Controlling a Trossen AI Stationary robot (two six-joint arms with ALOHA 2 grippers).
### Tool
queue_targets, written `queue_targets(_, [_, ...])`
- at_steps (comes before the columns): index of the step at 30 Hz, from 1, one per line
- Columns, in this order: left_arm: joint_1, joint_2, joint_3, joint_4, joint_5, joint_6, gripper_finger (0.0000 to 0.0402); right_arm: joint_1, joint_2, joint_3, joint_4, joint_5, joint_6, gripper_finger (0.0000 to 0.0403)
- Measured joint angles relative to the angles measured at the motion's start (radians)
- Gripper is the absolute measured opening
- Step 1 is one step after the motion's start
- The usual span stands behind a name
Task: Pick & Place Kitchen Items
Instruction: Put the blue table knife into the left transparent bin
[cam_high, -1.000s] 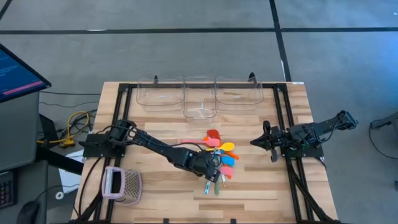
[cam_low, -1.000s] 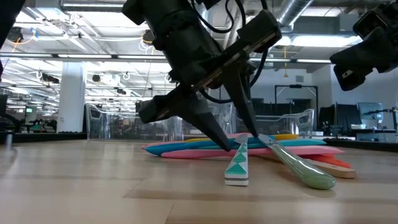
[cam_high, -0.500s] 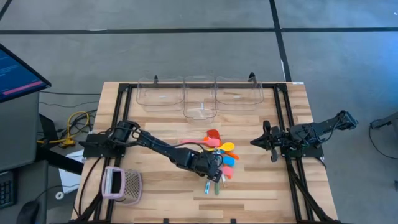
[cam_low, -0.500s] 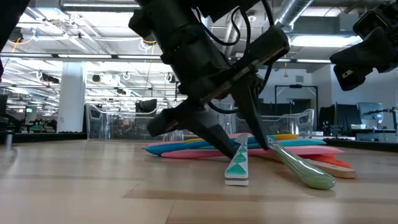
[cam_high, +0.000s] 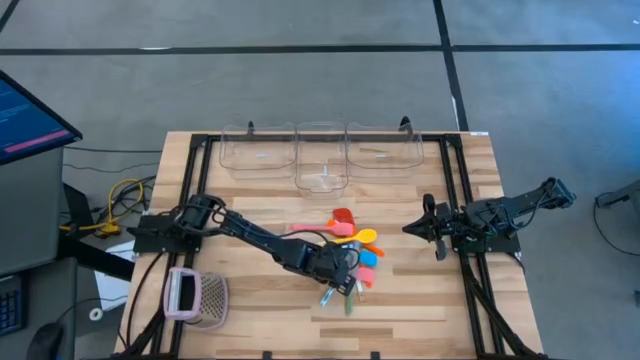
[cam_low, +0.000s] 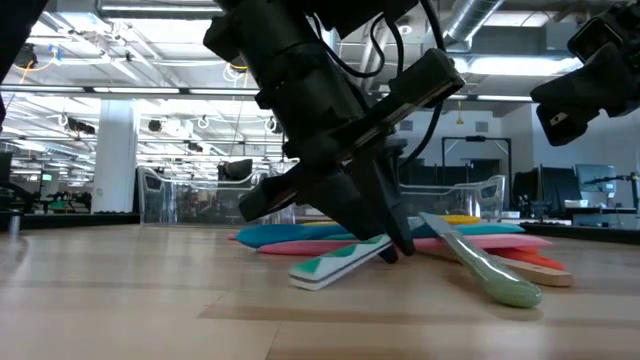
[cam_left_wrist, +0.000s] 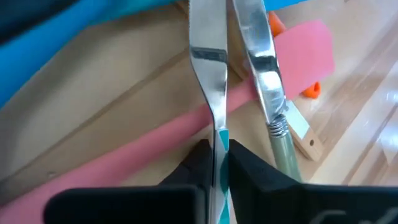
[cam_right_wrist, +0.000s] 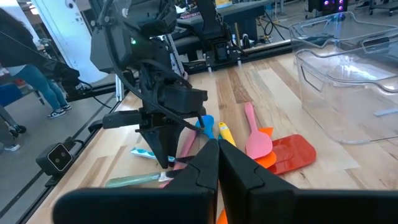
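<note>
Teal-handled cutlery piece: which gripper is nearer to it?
Left. The left gripper is shut on the teal-handled piece, tilting it off the table. The right gripper waits shut, well off toward the table's right side.

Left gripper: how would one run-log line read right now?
left gripper: shut on teal-handled knife | knife: tilted, one end on table | right gripper: shut, idle
</note>
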Motion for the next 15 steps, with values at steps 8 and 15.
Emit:
queue_targets(8, [-0.008, -0.036, -0.004, -0.031, -0.014, 0.028, 0.0006, 0.000, 0.000, 0.000, 0.000, 0.000, 0.000, 0.0003])
queue_targets(15, [-0.038, -0.166, -0.003, -0.054, -0.130, 0.097, 0.0005, 0.000, 0.000, 0.000, 0.000, 0.000, 0.001, 0.0003])
